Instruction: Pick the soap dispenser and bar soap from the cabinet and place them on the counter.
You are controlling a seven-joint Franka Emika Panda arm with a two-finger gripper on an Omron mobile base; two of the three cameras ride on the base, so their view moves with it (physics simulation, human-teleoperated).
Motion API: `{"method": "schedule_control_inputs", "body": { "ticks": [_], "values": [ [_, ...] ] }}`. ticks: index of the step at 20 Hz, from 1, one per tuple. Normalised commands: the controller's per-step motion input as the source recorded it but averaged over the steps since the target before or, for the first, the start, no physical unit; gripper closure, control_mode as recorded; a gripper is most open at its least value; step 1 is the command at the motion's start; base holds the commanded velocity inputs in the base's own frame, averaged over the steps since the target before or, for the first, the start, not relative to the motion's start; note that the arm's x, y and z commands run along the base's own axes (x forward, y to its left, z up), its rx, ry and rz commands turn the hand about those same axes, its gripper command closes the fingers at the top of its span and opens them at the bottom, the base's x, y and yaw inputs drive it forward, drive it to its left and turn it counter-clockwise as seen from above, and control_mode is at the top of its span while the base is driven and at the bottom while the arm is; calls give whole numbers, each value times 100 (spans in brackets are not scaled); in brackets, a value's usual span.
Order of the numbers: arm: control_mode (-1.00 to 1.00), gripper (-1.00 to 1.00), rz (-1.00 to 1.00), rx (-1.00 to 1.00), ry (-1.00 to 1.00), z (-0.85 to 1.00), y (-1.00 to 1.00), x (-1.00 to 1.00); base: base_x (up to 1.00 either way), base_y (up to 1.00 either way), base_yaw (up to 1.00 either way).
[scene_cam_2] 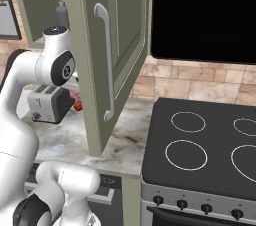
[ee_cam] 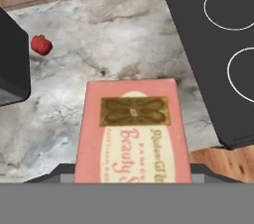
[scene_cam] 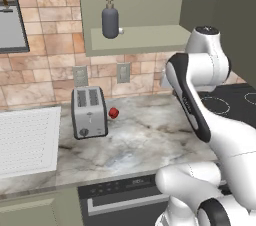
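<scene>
Though fingertips hide, hand seemingly grips bar soap (ee_cam: 133,131).

You see the soap dispenser (scene_cam: 110,18) standing on the shelf in the cabinet (scene_cam: 145,37), above the counter (scene_cam: 145,137), where the toaster (scene_cam: 89,112) stands left of the stovetop (scene_cam_2: 200,145) and the bar soap (ee_cam: 133,131) is over the counter.

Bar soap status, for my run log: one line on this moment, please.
bar soap: in gripper, above counter | soap dispenser: on cabinet shelf | cabinet door: open
</scene>
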Motion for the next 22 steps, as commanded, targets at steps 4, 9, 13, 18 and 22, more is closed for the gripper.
{"method": "schedule_control_inputs", "body": {
  "ticks": [4, 9, 13, 18, 22],
  "values": [
    [-100, 100, 0, -6, 2, -27, -4, 0, 0, 0, 0],
    [-100, 100, 0, -5, 4, -40, -2, 14, 0, 0, 0],
    [-100, 100, 0, -2, 0, -56, -3, 18, 0, 0, 0],
    [-100, 100, 0, 1, 0, -49, -7, 28, 0, 0, 0],
    [-100, 100, 0, 0, 0, -47, -8, 43, 0, 0, 0]
  ]
}}
